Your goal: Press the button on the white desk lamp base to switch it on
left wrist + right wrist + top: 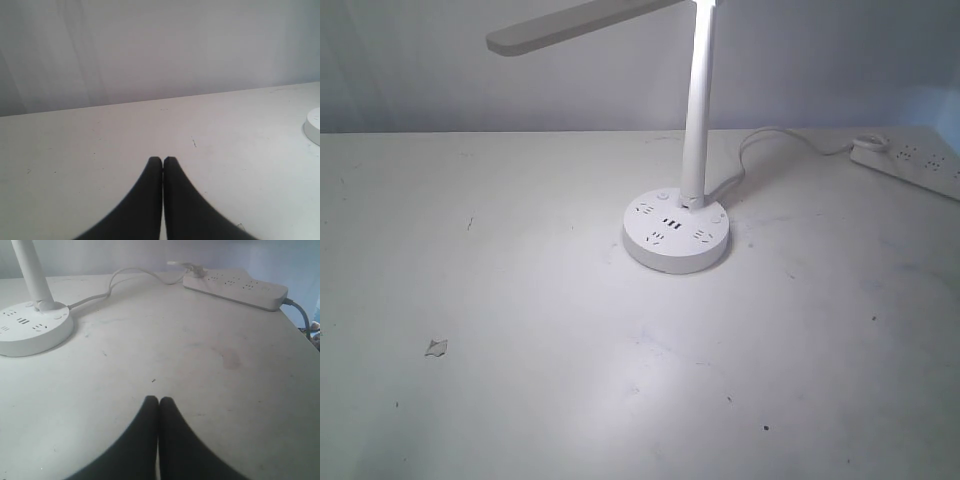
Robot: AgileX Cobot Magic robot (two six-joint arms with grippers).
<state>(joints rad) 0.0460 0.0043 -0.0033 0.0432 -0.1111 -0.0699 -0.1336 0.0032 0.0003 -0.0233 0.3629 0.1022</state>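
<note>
At the far left of the surface (pixel 520 400) lies a small grey scrap (pixel 437 347), well apart from anything that matters. The left gripper (pixel 162 161) hangs high over bare surface with its jaws pressed together and nothing between them. The closed tips suit a poke at a button, though only the rim of the white desk lamp base (pixel 314 125) shows at the edge of its view. That base (pixel 675 235) sits right of centre, flat on the surface. Its stem (pixel 698 110) rises from the back edge and the lamp head (pixel 570 25) reaches out to the left overhead. Small round marks (pixel 663 197) beside the stem foot are probably the buttons, which one I cannot tell. The sockets and USB slots around them leave little room for a stray touch. The right gripper (pixel 158 400), jaws likewise shut and empty, hovers on the base's other side with open surface between. Behind, a cable (pixel 760 150) loops from the base to the power strip (pixel 910 165) at the far right edge — clear of either approach, while the stem blocks a reach from the rear.
</note>
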